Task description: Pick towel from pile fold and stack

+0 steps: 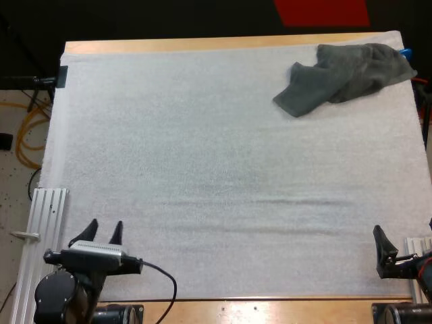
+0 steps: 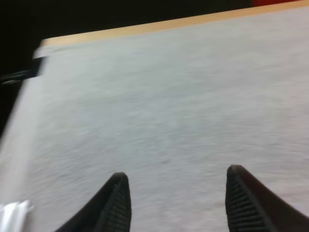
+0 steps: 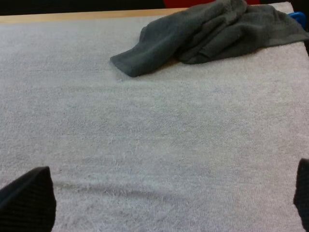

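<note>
Left gripper (image 1: 106,226) spread; right gripper (image 3: 169,188) spread; crumpled towel (image 1: 344,75) far right.

- A wooden desk (image 1: 202,44) fills most of the high view; its bare wood shows as a pale strip along the far edge and again along the near edge.
- A white mat (image 1: 202,169) with a soft, fuzzy surface covers nearly all of the desk top.
- Beyond the far edge everything is dark except for a red patch.
- A speckled beige floor (image 1: 12,196) runs down the left of the frame, with looped yellow cables (image 1: 20,135) lying on it.
- A ribbed metal rail (image 1: 44,216) stands at the lower left, beside the mat.
</note>
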You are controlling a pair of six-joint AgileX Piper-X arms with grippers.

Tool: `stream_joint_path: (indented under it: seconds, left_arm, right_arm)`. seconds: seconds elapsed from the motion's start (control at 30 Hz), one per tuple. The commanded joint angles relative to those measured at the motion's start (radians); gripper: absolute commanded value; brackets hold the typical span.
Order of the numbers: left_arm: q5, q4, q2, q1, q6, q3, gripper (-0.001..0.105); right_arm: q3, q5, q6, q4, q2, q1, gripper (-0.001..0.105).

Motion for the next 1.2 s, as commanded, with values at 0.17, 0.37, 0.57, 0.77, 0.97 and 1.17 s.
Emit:
stream_joint_path:
  seconds: [0.17, 0.37, 0.57, 0.77, 0.97, 1.17]
  left_arm:
    - [0.02, -0.009, -0.124, -0.018, -0.008, 0.002, 0.044]
    - [0.026, -0.009, -0.124, -0.018, -0.007, 0.002, 0.044]
    - [0.062, -0.055, -0.124, -0.018, -0.007, 0.002, 0.07]
    - [0.078, -0.18, -0.086, -0.03, -0.015, -0.039, 0.073]
    - [0.091, -0.228, 0.085, -0.129, -0.006, -0.141, 0.073]
    - [0.091, -0.234, 0.315, -0.316, 0.078, -0.267, 0.073]
  right_arm:
    - [-0.002, -0.007, -0.006, -0.005, -0.037, 0.003, 0.098]
    - [-0.002, -0.007, -0.006, -0.005, -0.037, 0.003, 0.098]
    - [-0.006, -0.005, 0.0, -0.005, -0.036, 0.003, 0.098]
    - [-0.066, 0.002, 0.056, -0.005, 0.012, 0.003, 0.098]
    - [-0.173, 0.002, 0.061, -0.005, 0.146, 0.003, 0.098]
    - [-0.292, -0.067, 0.061, -0.005, 0.311, 0.003, 0.098]
